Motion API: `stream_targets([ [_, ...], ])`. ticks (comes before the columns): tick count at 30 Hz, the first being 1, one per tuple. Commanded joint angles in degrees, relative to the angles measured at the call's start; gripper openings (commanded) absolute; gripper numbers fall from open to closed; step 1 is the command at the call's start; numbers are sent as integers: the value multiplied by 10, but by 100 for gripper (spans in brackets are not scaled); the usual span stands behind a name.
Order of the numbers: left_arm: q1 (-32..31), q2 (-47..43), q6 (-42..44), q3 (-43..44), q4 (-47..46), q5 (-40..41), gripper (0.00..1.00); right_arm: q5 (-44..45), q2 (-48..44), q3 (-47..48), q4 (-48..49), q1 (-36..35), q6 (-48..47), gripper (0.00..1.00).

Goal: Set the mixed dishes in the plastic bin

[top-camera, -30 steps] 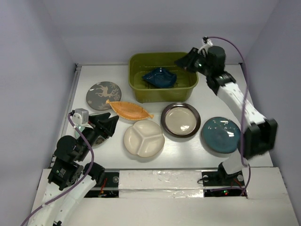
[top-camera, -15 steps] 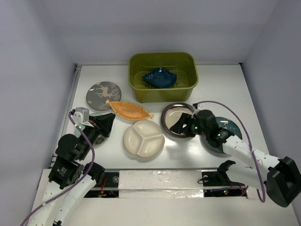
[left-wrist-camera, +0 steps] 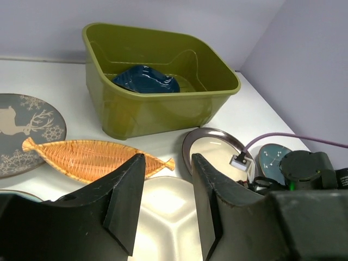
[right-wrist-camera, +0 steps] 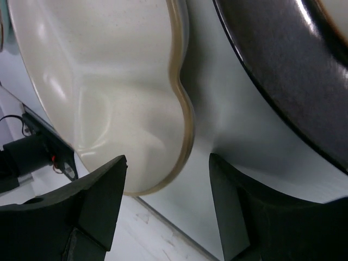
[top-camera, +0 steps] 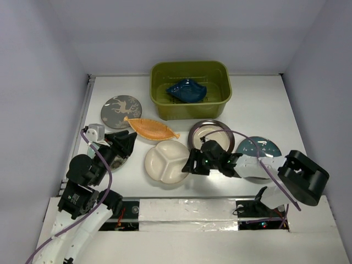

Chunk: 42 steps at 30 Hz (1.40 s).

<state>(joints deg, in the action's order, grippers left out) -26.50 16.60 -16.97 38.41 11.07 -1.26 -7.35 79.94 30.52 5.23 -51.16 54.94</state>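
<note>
**Two arms: black joints, white links, purple cables**

Left arm (top-camera: 82,235): white shell links, round black joint housings. The left cable (top-camera: 106,170) is purple, and a pale grey box (top-camera: 95,132) sits at the wrist. Left tool (left-wrist-camera: 168,159): matte black, two wedge fingers (left-wrist-camera: 126,201), edges scuffed.

Right arm (top-camera: 258,168): white link, big black elbow block (top-camera: 303,177). The right cable (left-wrist-camera: 304,137) is purple, ending in a white plug (left-wrist-camera: 239,160), with a green light (left-wrist-camera: 291,185) on the wrist. Right tool (right-wrist-camera: 167,163): black, blocky fingers (right-wrist-camera: 98,206), faintly speckled.

Black base (top-camera: 258,208) at the near edge of the desk (top-camera: 258,104), with tiny red and green lights.
</note>
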Motion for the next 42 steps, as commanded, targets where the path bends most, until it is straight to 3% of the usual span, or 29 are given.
stream_targets([
  [1, 5, 8, 3, 14, -18, -5, 37, 33, 17, 25, 66, -7, 34, 68],
  [7, 5, 12, 4, 15, -20, -7, 37, 44, 52, 30, 71, -7, 44, 59],
  [11, 11, 18, 4, 16, -19, -6, 38, 40, 79, 36, 63, -7, 42, 48],
  [15, 11, 12, 4, 15, -18, 0, 38, 36, 86, 28, 60, -7, 43, 34],
  [16, 11, 13, 4, 15, -19, 0, 38, 36, 82, 25, 57, -7, 44, 28],
  [17, 11, 14, 4, 15, -19, 0, 38, 37, 77, 22, 54, -7, 45, 17],
  [22, 16, 20, 4, 15, -19, -1, 38, 43, -9, -1, 8, -7, 37, 0],
  [29, 22, 16, 4, 15, -21, 2, 38, 8, -183, 43, -98, -7, -21, 0],
  [33, 22, 14, 3, 16, -23, 4, 38, -13, -224, 110, -111, -7, -51, 0],
  [39, 27, 3, -1, 15, -22, 6, 38, -60, -205, 206, 3, 100, -76, 0],
  [42, 27, -1, -3, 15, -23, 6, 38, -63, -172, 274, 7, 144, -113, 0],
])
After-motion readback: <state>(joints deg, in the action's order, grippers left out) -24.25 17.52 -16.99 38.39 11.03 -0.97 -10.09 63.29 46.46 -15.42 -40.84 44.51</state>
